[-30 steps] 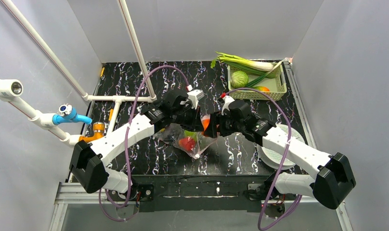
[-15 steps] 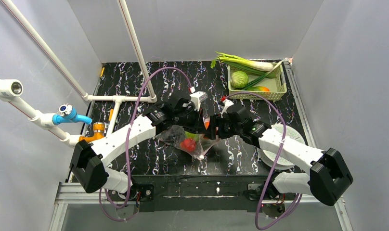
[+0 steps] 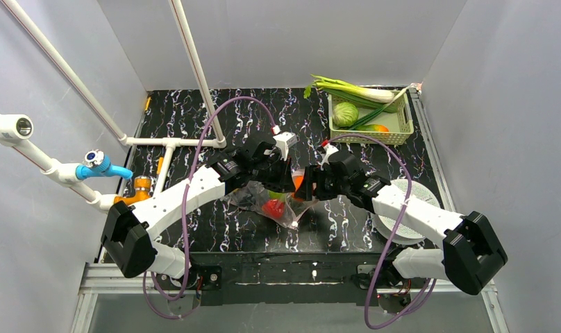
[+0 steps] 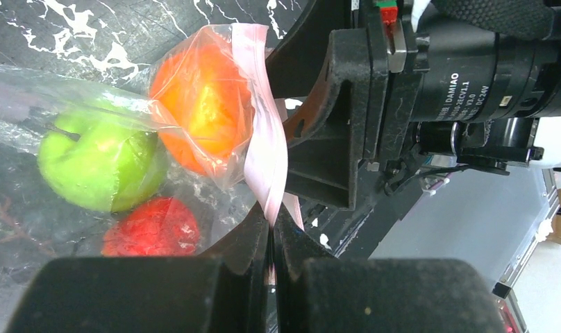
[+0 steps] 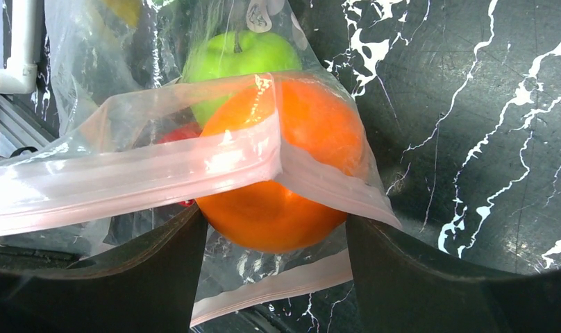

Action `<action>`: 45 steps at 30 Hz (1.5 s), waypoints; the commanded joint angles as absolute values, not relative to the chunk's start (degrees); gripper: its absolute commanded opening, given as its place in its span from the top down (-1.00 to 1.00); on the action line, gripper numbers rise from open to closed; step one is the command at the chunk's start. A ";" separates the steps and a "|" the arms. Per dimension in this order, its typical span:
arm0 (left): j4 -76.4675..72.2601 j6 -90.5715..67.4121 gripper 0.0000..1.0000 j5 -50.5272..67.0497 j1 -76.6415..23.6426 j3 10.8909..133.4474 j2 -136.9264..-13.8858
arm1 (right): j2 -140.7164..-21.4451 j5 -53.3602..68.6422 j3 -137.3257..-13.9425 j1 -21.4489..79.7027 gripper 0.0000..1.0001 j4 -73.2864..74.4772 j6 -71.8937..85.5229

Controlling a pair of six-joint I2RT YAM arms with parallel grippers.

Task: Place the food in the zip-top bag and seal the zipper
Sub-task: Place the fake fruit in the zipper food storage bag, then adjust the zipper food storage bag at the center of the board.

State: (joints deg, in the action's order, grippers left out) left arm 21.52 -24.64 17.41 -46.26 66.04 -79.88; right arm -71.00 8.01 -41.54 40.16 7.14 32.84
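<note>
Zip-top bag located at the middle of the black marbled table, between my two grippers. Whether its lower part rests on the table or hangs free, I cannot tell.

Contents seen through the clear plastic:
- an orange fruit at the bag's upper end, hard against the zipper;
- a green apple just beside the orange fruit;
- a red piece beside the apple, on the side towards me;
- a yellow piece, cut off by the frame edge of the right wrist view.

Zipper: the pink strip runs along the bag's mouth and folds sharply over the orange fruit. It is open at the orange fruit.

Left gripper: jaws closed together, pinching the pink strip at its lower end. The strip rises from the fingertips towards the orange fruit.

Right gripper: jaws spread wide, one on each side of the orange fruit, which fills the gap between them in the bag's open mouth, partly still outside. I cannot confirm any contact with the fruit. A corner of the bag lies over one finger.

From above, the two grippers face each other, close together at the bag's upper end.

Also on the table: a pale green basket at the far right corner, well apart from the bag. It holds a leek and a round green vegetable.
</note>
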 commanded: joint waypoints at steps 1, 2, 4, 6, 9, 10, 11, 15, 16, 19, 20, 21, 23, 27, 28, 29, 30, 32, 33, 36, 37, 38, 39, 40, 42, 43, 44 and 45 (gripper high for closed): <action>23.28 -23.36 1.00 16.20 -46.59 67.17 -77.83 | -69.10 8.27 -43.74 39.81 0.23 6.35 32.62; 23.29 -23.30 1.00 16.22 -46.59 67.15 -77.79 | -68.52 8.21 -43.69 39.81 0.14 6.55 32.53; 23.27 -23.34 1.00 16.19 -46.63 67.19 -77.61 | -67.80 8.77 -43.67 39.86 -0.18 7.07 32.60; 23.29 -23.21 1.00 16.09 -46.59 67.18 -77.69 | -66.71 8.81 -43.62 40.01 -0.48 7.69 32.77; 23.33 -23.05 1.00 15.87 -46.62 67.21 -77.57 | -65.19 8.51 -43.33 40.08 -0.71 8.53 32.81; 23.37 -23.03 1.00 15.82 -46.59 67.16 -77.53 | -64.87 8.67 -43.31 40.08 -0.76 8.79 32.72; 23.38 -22.98 1.00 15.78 -46.58 67.18 -77.40 | -64.78 8.87 -43.44 40.09 -0.79 9.02 32.58; 23.38 -22.81 1.00 15.65 -46.61 67.15 -77.13 | -64.92 9.42 -43.55 40.08 -0.88 9.18 32.59; 23.38 -22.77 1.00 15.64 -46.59 67.19 -77.04 | -65.04 9.23 -43.70 40.14 -0.88 9.26 32.84; 23.37 -22.69 1.00 15.41 -46.58 67.06 -76.82 | -64.56 8.15 -43.90 40.17 -0.89 9.99 33.43; 23.40 -22.60 1.00 15.31 -46.59 67.10 -76.70 | -64.23 7.91 -43.98 40.19 -0.88 10.39 33.52; 23.53 -22.52 1.00 15.17 -46.63 67.21 -76.60 | -63.88 7.32 -44.14 40.17 -0.88 11.09 33.49; 23.55 -22.42 1.00 15.08 -46.65 67.15 -76.43 | -63.23 5.67 -44.73 40.19 -0.84 13.22 33.72; 23.72 -22.24 1.00 14.93 -46.60 67.30 -76.08 | -60.85 2.26 -44.36 40.08 -0.78 17.60 34.16; 23.79 -22.17 1.00 14.79 -46.58 67.32 -76.03 | -59.92 1.80 -43.67 40.12 -0.77 18.01 34.34; 23.80 -22.15 1.00 14.81 -46.58 67.37 -75.96 | -59.18 1.52 -42.91 40.08 -0.77 18.09 34.57; 23.74 -22.15 1.00 14.73 -46.60 67.33 -75.90 | -58.53 1.18 -42.10 40.01 -0.77 18.06 34.87; 23.82 -22.16 1.00 14.77 -46.58 67.33 -75.82 | -57.91 1.14 -40.85 39.93 -0.77 17.75 35.67; 23.82 -22.15 1.00 14.83 -46.60 67.32 -75.81 | -57.89 1.33 -40.52 39.91 -0.77 17.56 36.07; 23.81 -22.10 1.00 14.87 -46.58 67.34 -76.14 | -58.39 1.63 -40.07 39.90 -0.76 17.18 37.18; 23.81 -22.14 1.00 14.89 -46.62 67.33 -76.16 | -58.56 1.79 -39.81 39.95 -0.75 16.64 37.27; 23.88 -22.15 1.00 14.87 -46.61 67.34 -76.30 | -58.99 1.84 -39.64 39.91 -0.76 16.27 37.28; 23.90 -22.15 1.00 14.86 -46.60 67.37 -76.37 | -59.54 1.91 -39.56 39.90 -0.75 16.23 37.29; 23.91 -22.15 1.00 14.92 -46.58 67.35 -76.38 | -60.09 1.85 -39.67 39.90 -0.75 16.34 37.06; 23.90 -22.15 1.00 15.01 -46.58 67.40 -76.39 | -61.65 2.04 -40.19 39.91 -0.72 16.87 36.68; 23.94 -22.15 1.00 15.06 -46.59 67.46 -76.49 | -62.48 2.33 -40.39 39.90 -0.71 16.79 36.67; 23.91 -22.15 1.00 15.03 -46.59 67.44 -76.53 | -63.10 2.93 -40.50 39.90 -0.70 16.36 36.66; 23.91 -22.10 1.00 15.11 -46.58 67.42 -76.52 | -63.74 3.61 -40.39 39.91 -0.69 15.61 36.83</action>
